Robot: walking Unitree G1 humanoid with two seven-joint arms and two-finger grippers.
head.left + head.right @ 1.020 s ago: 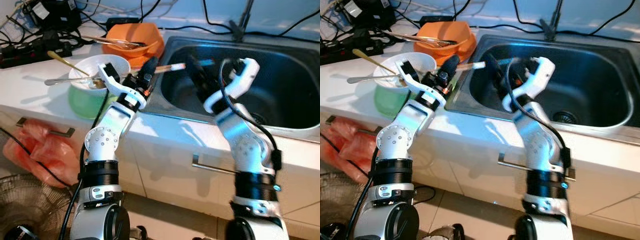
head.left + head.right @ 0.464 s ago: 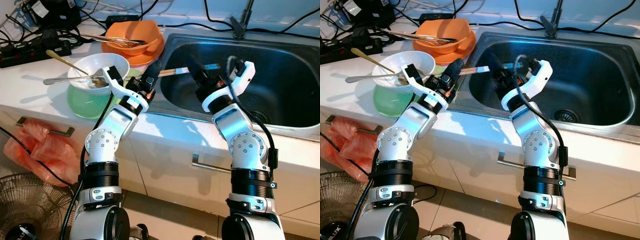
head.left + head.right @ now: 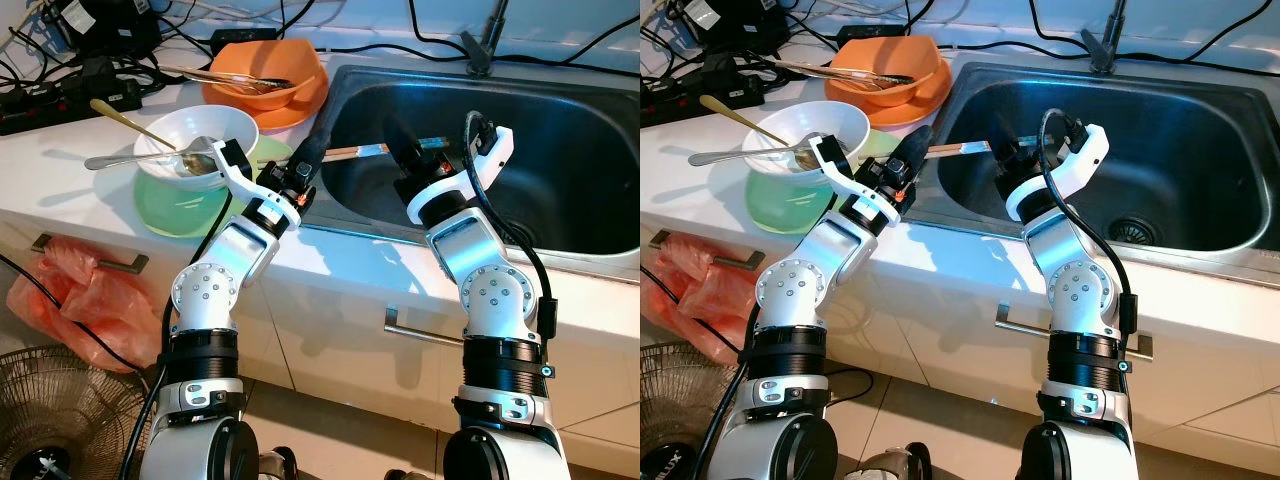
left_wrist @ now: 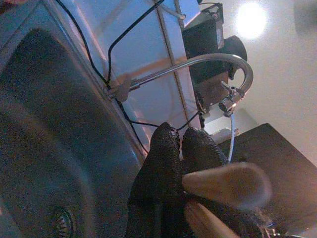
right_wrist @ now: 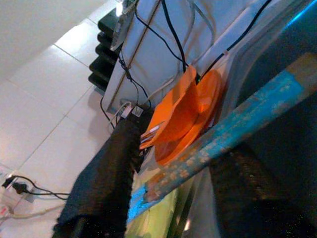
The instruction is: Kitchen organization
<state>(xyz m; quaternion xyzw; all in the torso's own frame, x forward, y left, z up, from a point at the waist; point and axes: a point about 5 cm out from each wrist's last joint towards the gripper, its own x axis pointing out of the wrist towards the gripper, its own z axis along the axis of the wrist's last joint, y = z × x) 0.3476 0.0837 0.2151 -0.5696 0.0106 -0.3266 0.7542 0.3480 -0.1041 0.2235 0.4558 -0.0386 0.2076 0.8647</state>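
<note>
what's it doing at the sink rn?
Both tools are over the left part of the sink, sharing a pair of chopsticks. The left tool is shut on one end; the right tool has its fingers on either side of the other end, with gaps showing. On the counter to the left sit a white bowl with spoons, on a green plate, and an orange bowl.

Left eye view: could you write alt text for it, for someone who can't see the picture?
A silver humanoid robot at a kitchen counter holds a pair of chopsticks between its left gripper and right gripper, over the edge of a steel sink. On the counter to its left stand a white bowl with spoons and an orange bowl.
</note>
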